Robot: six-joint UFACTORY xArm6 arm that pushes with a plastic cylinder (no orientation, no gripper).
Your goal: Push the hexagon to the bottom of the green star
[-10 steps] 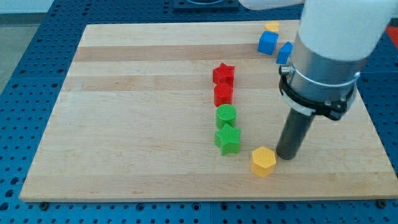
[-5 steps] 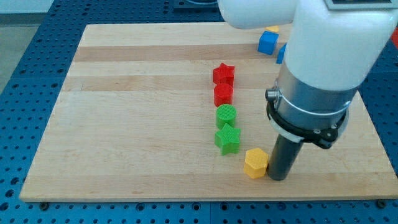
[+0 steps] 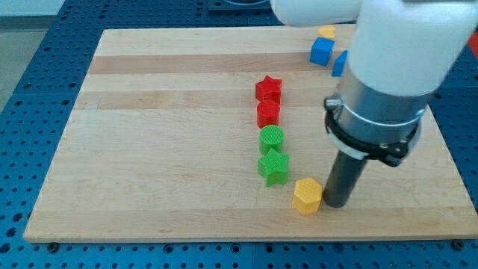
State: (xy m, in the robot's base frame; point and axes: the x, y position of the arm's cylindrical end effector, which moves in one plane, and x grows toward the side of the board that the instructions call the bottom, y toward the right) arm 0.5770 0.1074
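Note:
The yellow hexagon (image 3: pixel 307 196) lies near the board's bottom edge, just below and to the right of the green star (image 3: pixel 273 167). My tip (image 3: pixel 334 204) stands right beside the hexagon's right side, touching it or nearly so. The green star sits at the bottom of a column of blocks in the middle of the board.
Above the green star stand a green cylinder (image 3: pixel 272 138), a red block (image 3: pixel 268 113) and a red star (image 3: pixel 268 89). Two blue blocks (image 3: pixel 321 51) (image 3: pixel 341 63) and a yellow block (image 3: pixel 326 32) sit at the view's top right, partly behind the arm. The wooden board (image 3: pixel 149 149) has its bottom edge close under the hexagon.
My tip moved left and down, pushing the yellow hexagon left toward the spot below the green star. In the last half second the hexagon stayed put and the tip barely shifted.

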